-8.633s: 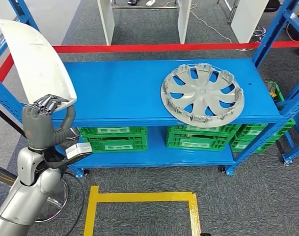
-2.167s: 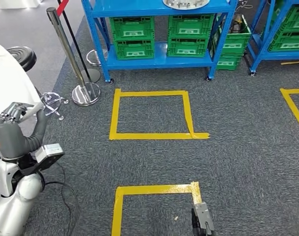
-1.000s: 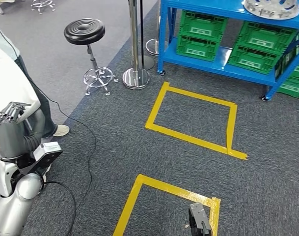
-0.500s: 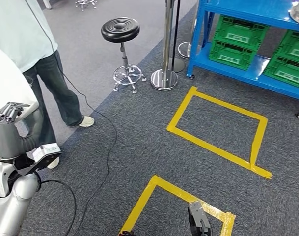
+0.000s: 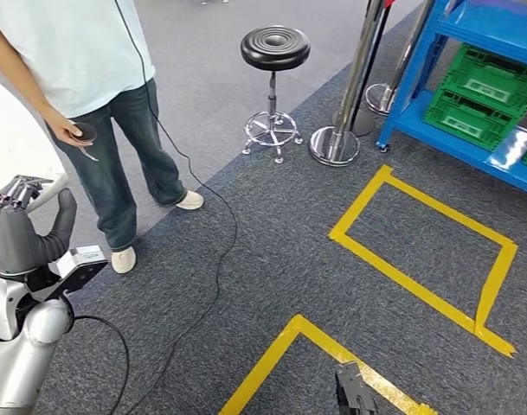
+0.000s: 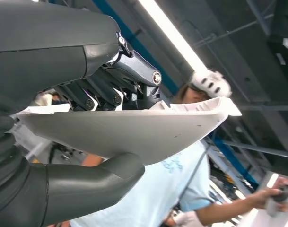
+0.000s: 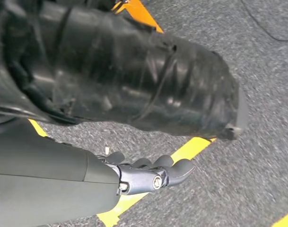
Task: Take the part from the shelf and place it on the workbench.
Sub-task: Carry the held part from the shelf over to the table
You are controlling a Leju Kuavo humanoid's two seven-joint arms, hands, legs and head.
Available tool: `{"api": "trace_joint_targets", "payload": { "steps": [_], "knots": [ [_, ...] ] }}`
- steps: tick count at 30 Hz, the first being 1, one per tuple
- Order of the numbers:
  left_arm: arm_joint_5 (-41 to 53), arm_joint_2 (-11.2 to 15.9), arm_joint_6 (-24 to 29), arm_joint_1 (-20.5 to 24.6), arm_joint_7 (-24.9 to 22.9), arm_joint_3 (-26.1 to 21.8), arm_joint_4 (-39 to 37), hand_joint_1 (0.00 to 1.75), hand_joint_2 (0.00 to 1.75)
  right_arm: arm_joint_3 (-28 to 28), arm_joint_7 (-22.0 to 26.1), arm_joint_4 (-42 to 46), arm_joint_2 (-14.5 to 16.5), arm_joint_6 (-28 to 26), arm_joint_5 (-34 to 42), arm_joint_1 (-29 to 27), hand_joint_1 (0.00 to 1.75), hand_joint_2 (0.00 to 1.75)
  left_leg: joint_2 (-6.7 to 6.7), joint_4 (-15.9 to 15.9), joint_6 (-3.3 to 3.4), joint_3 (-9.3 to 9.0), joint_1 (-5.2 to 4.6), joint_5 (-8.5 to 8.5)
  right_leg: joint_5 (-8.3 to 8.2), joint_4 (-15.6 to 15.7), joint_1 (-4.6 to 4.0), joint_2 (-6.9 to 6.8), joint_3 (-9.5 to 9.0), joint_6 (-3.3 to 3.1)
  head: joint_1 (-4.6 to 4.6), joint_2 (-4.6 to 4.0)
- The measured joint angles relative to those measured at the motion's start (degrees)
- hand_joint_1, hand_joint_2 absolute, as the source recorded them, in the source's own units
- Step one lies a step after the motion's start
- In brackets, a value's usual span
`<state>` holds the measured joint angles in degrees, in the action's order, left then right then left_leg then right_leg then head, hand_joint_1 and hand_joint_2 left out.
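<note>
Left hand (image 5: 19, 229) raised at chest height, arm bent, fingers (image 6: 99, 92) on top and thumb (image 6: 85, 182) under, clamped on the edge of the white part (image 6: 135, 130). Part tilted up over the grey carpet (image 5: 280, 242). Right hand (image 7: 82, 184) hanging low over yellow tape (image 7: 188, 149), fingers loosely curled, holding nothing. Person (image 5: 97, 78) standing just beside, near a black stool (image 5: 274, 52) and blue shelf (image 5: 482, 95).

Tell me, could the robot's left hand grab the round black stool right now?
Probably not. The left hand is already gripping the white curved plastic part, so it has no free grasp. The round black stool also stands well off across the grey carpet, beyond the person.
</note>
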<state>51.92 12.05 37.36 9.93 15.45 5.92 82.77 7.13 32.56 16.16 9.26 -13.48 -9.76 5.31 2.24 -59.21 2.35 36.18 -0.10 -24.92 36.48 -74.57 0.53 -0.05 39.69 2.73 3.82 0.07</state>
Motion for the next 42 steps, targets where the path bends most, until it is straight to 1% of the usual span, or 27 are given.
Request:
{"api": "trace_joint_targets", "payload": {
  "steps": [1, 2, 4, 6, 8, 9, 11, 13, 15, 16, 17, 19, 21, 22, 24, 26, 28, 29, 30, 31, 32, 33, 35, 37, 39, 40, 42],
  "knots": [
    [-0.13, -0.01, 0.01, -0.04, 0.04, 0.00, -0.10, 1.75, 1.75, -0.10, -0.05, -0.04, -0.04, -0.02, 0.09, -0.12, 0.00, 0.00, 0.79, -0.02, 0.05, -0.06, -0.19, -0.02, -1.43, 0.69, -0.18, 0.16, 0.30, -0.35, 0.01, 0.00],
    [-0.25, -0.01, 0.02, -0.12, 0.08, 0.00, -0.17, 1.75, 1.75, -0.23, -0.08, -0.07, -0.07, -0.04, 0.19, -0.17, 0.00, 0.00, 1.59, -0.03, 0.07, -0.16, -0.34, -0.04, -3.71, 3.46, -0.33, 0.58, -0.48, -0.78, 0.02, 0.00],
    [-0.34, 0.01, 0.04, -0.38, 0.15, 0.00, -0.20, 1.75, 1.75, -0.49, -0.08, -0.09, -0.08, 0.07, 0.34, -0.19, 0.00, 0.00, 3.05, -0.13, 0.02, -0.25, -0.57, -0.10, -7.88, 10.91, -0.41, 2.88, -3.46, -1.75, 0.05, 0.00],
    [-0.37, 0.15, 0.04, -0.83, 0.22, -0.03, -0.22, 1.75, 1.75, -0.69, -0.01, -0.13, -0.06, 0.27, 0.43, -0.21, 0.00, 0.00, 4.36, -0.20, -0.33, 0.04, -0.45, -0.03, -9.01, 14.91, -0.39, 4.59, -5.47, -2.10, 0.03, 0.00],
    [-0.40, 0.56, 0.05, -1.48, 0.27, -0.17, -0.23, 1.75, 1.75, -0.77, 0.07, -0.16, 0.01, 0.41, 0.43, -0.22, 0.00, 0.00, 5.73, -0.07, -1.00, 0.31, -0.20, 0.20, -8.86, 15.68, -0.40, 3.88, -6.09, -2.14, 0.00, 0.00],
    [-0.40, 0.81, 0.06, -1.78, 0.27, -0.26, -0.23, 1.75, 1.75, -0.79, 0.09, -0.16, 0.07, 0.49, 0.43, -0.22, 0.00, 0.00, 5.72, -0.20, -1.30, 0.40, -0.20, 0.08, -8.97, 16.03, -0.31, 3.19, -6.36, -2.32, 0.03, 0.00],
    [-0.40, 1.22, 0.08, -1.87, 0.27, -0.38, -0.23, 1.75, 1.75, -0.82, 0.10, -0.16, 0.19, 0.63, 0.42, -0.19, 0.00, 0.00, 3.24, -3.00, -1.96, 1.56, -0.36, -1.71, -9.12, 16.76, -0.07, 1.61, -7.14, -2.78, 0.42, 0.01],
    [-0.40, 1.36, 0.08, -1.82, 0.28, -0.37, -0.25, 1.75, 1.75, -0.85, 0.09, -0.21, 0.24, 0.70, 0.41, -0.29, 0.00, 0.00, -0.22, -9.82, -2.76, 4.71, -0.07, -5.05, -8.92, 17.02, -0.08, -0.06, -7.66, -3.06, 0.77, 0.01],
    [-0.39, 1.36, 0.08, -2.07, 0.28, -0.33, -0.26, 1.75, 1.75, -0.90, 0.08, -0.27, 0.25, 0.68, 0.43, -0.37, 0.00, 0.00, -1.46, -15.00, -3.45, 7.32, 0.58, -6.59, -8.65, 17.00, -0.08, -1.71, -7.84, -3.05, 0.80, 0.00],
    [-0.38, 1.38, 0.08, -2.17, 0.28, -0.33, -0.27, 1.75, 1.75, -0.92, 0.08, -0.28, 0.25, 0.66, 0.44, -0.36, 0.00, 0.00, -1.75, -14.81, -3.72, 7.26, 0.90, -5.87, -8.51, 16.98, -0.06, -2.47, -7.92, -2.96, 0.80, 0.00],
    [-0.38, 1.42, 0.08, -2.20, 0.28, -0.34, -0.28, 1.75, 1.75, -0.94, 0.08, -0.29, 0.25, 0.65, 0.43, -0.34, 0.00, 0.00, -2.11, -12.50, -3.92, 6.09, 1.15, -4.29, -8.35, 16.96, -0.03, -3.19, -8.07, -2.80, 0.81, 0.00],
    [-0.38, 1.48, 0.08, -2.16, 0.27, -0.35, -0.29, 1.75, 1.75, -0.95, 0.08, -0.29, 0.25, 0.65, 0.43, -0.31, 0.00, 0.00, -4.45, -4.80, -4.06, 2.01, 1.11, -1.02, -7.87, 16.91, -0.11, -4.47, -8.53, -2.25, 0.84, 0.00],
    [-0.38, 1.52, 0.08, -2.08, 0.28, -0.36, -0.30, 1.75, 1.75, -0.96, 0.09, -0.29, 0.25, 0.65, 0.42, -0.26, 0.00, 0.00, -6.15, -0.25, -3.34, -0.33, 0.67, -0.06, -7.42, 16.86, -0.39, -5.51, -8.89, -1.52, 0.79, 0.01],
    [-0.38, 1.55, 0.08, -2.08, 0.28, -0.37, -0.31, 1.75, 1.75, -0.97, 0.09, -0.29, 0.26, 0.65, 0.42, -0.23, 0.00, 0.00, -6.06, 0.05, -2.85, -0.38, 0.38, -0.36, -7.27, 16.89, -0.53, -6.04, -9.02, -1.20, 0.73, 0.01],
    [-0.40, 1.70, 0.09, -2.20, 0.29, -0.49, -0.28, 1.75, 1.75, -0.97, 0.08, -0.29, 0.33, 0.60, 0.43, -0.11, 0.00, 0.00, -4.66, 0.25, -1.88, -0.38, 0.38, -0.33, -6.81, 16.89, -0.37, -6.79, -9.32, -0.54, 0.62, 0.00],
    [-0.45, 1.90, 0.10, -2.11, 0.40, -0.72, -0.21, 1.75, 1.75, -0.97, 0.08, -0.29, 0.41, 0.41, 0.44, 0.02, 0.00, 0.00, -3.42, 0.52, -1.07, -0.66, 0.52, -0.26, -5.09, 14.58, -0.09, -4.67, -8.38, -0.05, 0.45, 0.00],
    [-0.63, 1.96, 0.10, -1.91, 0.65, -0.86, -0.15, 1.75, 1.75, -0.97, 0.06, -0.33, 0.42, 0.17, 0.45, -0.03, 0.00, 0.00, -2.16, 0.60, -0.45, -0.77, 0.56, -0.26, -1.87, 7.68, 0.01, -1.32, -4.85, -0.02, 0.26, 0.00],
    [-0.74, 1.95, 0.10, -1.88, 0.77, -0.86, -0.16, 1.75, 1.75, -0.97, 0.03, -0.36, 0.42, 0.10, 0.45, -0.15, 0.00, 0.00, -1.45, 0.60, -0.24, -0.76, 0.49, -0.28, -0.51, 3.73, 0.00, -0.51, -2.63, -0.08, 0.22, 0.00],
    [-0.85, 1.92, 0.10, -1.89, 0.87, -0.86, -0.16, 1.75, 1.75, -0.97, 0.00, -0.40, 0.42, 0.02, 0.49, -0.29, 0.00, 0.00, -0.63, 0.59, -0.17, -0.76, 0.40, -0.31, 0.00, 0.92, -0.02, -0.13, -0.80, -0.17, 0.22, 0.00],
    [-0.92, 1.91, 0.10, -1.90, 0.94, -0.87, -0.18, 1.75, 1.75, -1.01, 0.00, -0.43, 0.40, -0.05, 0.58, -0.37, 0.00, 0.00, 0.21, 0.58, -0.14, -0.78, 0.33, -0.33, -0.65, 0.15, -0.03, 0.05, 0.14, -0.29, 0.22, 0.00],
    [-0.96, 1.91, 0.09, -1.87, 0.96, -0.90, -0.21, 1.75, 1.75, -1.09, 0.04, -0.45, 0.39, -0.11, 0.72, -0.39, 0.00, 0.00, 1.06, 0.55, -0.14, -0.82, 0.29, -0.34, -2.42, 1.62, -0.03, 0.26, 0.00, -0.46, 0.22, 0.00],
    [-0.99, 1.91, 0.09, -1.78, 0.99, -0.91, -0.25, 1.75, 1.75, -1.21, 0.10, -0.46, 0.38, -0.15, 0.88, -0.35, 0.00, 0.00, 1.89, 0.51, -0.17, -0.87, 0.29, -0.36, -4.88, 4.95, -0.01, 0.72, -1.08, -0.66, 0.22, 0.00],
    [-0.99, 1.81, 0.08, -1.44, 1.04, -0.92, -0.37, 1.75, 1.75, -1.45, 0.27, -0.48, 0.37, -0.11, 1.14, -0.29, 0.00, 0.00, 3.32, 0.30, -0.47, -0.81, 0.31, -0.44, -8.35, 12.34, 0.21, 3.06, -4.14, -0.94, 0.26, 0.00],
    [-0.92, 1.63, 0.05, -0.99, 1.11, -0.88, -0.52, 1.75, 1.75, -1.56, 0.36, -0.53, 0.37, 0.03, 1.25, -0.35, 0.00, 0.00, 4.58, 0.22, -1.16, -0.43, 0.49, -0.30, -8.87, 15.56, 0.26, 4.44, -5.84, -1.04, 0.27, 0.00],
    [-0.68, 1.57, 0.03, -0.76, 1.18, -0.80, -0.72, 1.75, 1.75, -1.66, 0.35, -0.58, 0.38, 0.16, 1.31, -0.38, 0.00, 0.00, 5.54, 0.35, -1.91, -0.12, 0.75, -0.11, -8.92, 15.94, 0.17, 3.47, -6.31, -1.36, 0.26, 0.01],
    [-0.52, 1.58, 0.01, -0.65, 1.19, -0.76, -0.84, 1.75, 1.75, -1.72, 0.22, -0.59, 0.39, 0.25, 1.37, -0.36, 0.00, 0.00, 4.92, -0.02, -2.18, 0.08, 0.71, -0.39, -9.02, 16.16, 0.22, 2.88, -6.52, -1.66, 0.33, 0.01],
    [-0.16, 1.51, -0.05, 0.08, 0.91, -0.52, -1.18, 1.75, 1.75, -2.03, -2.12, -0.69, 0.42, 0.62, 1.84, -0.31, 0.00, 0.00, 1.81, -3.74, -2.64, 1.76, 0.53, -2.58, -9.13, 16.64, 0.29, 1.47, -6.96, -2.29, 0.64, 0.01]
  ]
}}
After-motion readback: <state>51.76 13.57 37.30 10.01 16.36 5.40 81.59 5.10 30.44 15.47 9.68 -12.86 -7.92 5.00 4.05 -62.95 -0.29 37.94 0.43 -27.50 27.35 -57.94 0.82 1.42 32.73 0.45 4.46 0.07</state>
